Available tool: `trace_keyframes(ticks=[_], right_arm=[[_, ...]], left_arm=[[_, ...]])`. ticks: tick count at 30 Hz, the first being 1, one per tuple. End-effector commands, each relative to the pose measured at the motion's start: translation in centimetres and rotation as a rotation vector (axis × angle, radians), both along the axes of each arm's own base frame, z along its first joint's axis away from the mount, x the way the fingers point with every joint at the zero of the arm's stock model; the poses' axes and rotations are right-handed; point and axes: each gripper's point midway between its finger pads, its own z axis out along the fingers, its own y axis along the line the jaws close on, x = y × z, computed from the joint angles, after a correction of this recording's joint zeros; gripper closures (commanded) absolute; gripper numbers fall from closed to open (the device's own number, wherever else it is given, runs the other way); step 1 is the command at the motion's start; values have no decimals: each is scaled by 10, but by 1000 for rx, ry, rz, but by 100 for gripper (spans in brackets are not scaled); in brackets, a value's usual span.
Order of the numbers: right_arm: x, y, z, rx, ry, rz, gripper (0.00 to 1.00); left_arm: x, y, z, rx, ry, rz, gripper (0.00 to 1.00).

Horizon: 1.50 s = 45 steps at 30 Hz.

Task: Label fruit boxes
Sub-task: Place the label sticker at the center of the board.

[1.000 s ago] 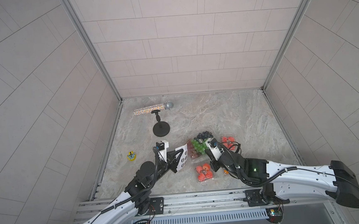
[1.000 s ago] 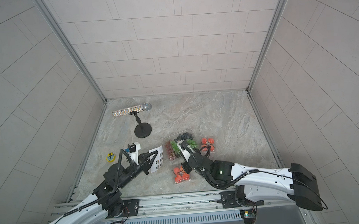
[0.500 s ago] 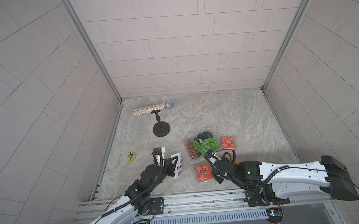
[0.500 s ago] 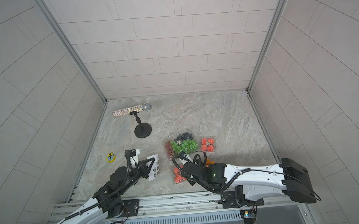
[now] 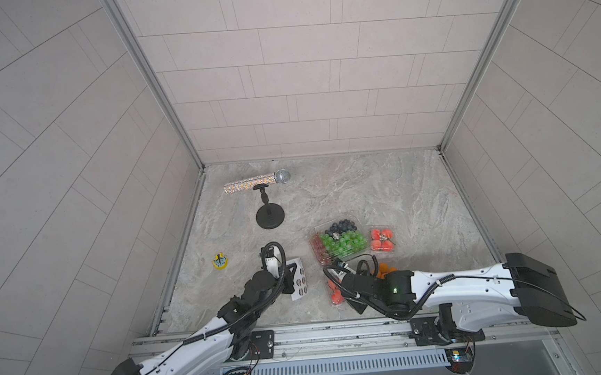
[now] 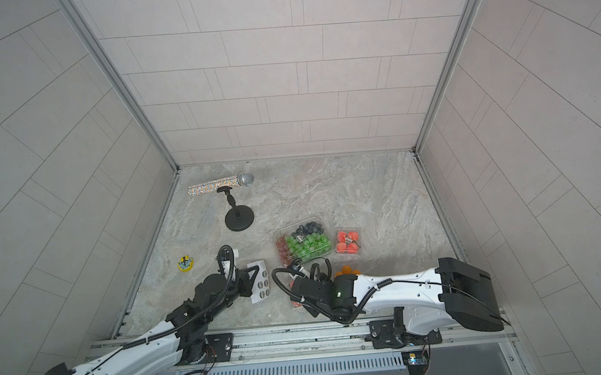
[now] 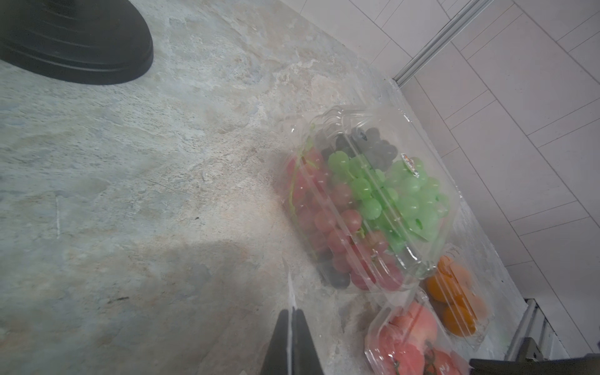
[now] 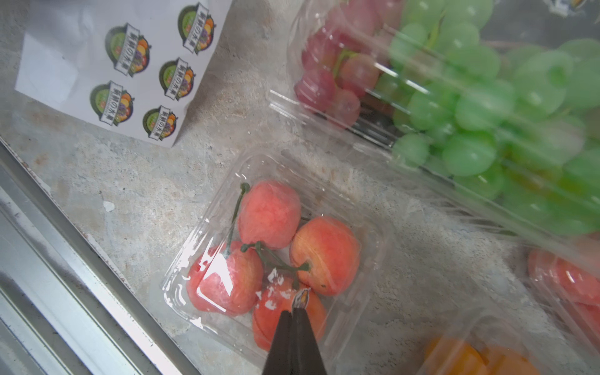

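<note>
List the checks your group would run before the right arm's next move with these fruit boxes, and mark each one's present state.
1. Right gripper pinches a sticker: ok.
2. It sits over the near red-fruit box: ok.
3. That box's lid carries no label yet: ok.
4. Left gripper grips the sticker sheet: ok.
5. Grape box carries a label: ok.
6. Orange box labelled: cannot tell.

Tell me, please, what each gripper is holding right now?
Left gripper: closed on the sticker sheet.
Right gripper: closed, pinching one sticker.
</note>
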Motion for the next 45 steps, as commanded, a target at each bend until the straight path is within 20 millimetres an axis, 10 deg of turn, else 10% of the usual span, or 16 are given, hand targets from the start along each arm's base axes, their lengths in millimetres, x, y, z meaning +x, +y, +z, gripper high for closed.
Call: trace_keyframes(ticks=[1, 14, 19, 32, 45], right_arm=[[2, 9, 4, 3, -10, 0, 100], [1, 15, -14, -14, 20, 9, 100], [3, 16, -8, 45, 24, -3, 85], [9, 13, 12, 148, -35, -18, 77], [3, 22, -12, 105, 27, 26, 99]], left_arm=[[6, -2, 6, -3, -35, -4, 100], [14, 5, -17, 108, 19, 36, 98], [19, 25, -25, 206, 43, 126, 67], [18, 42, -22, 238, 46, 196, 35], [15, 23, -20, 207, 69, 108, 31]])
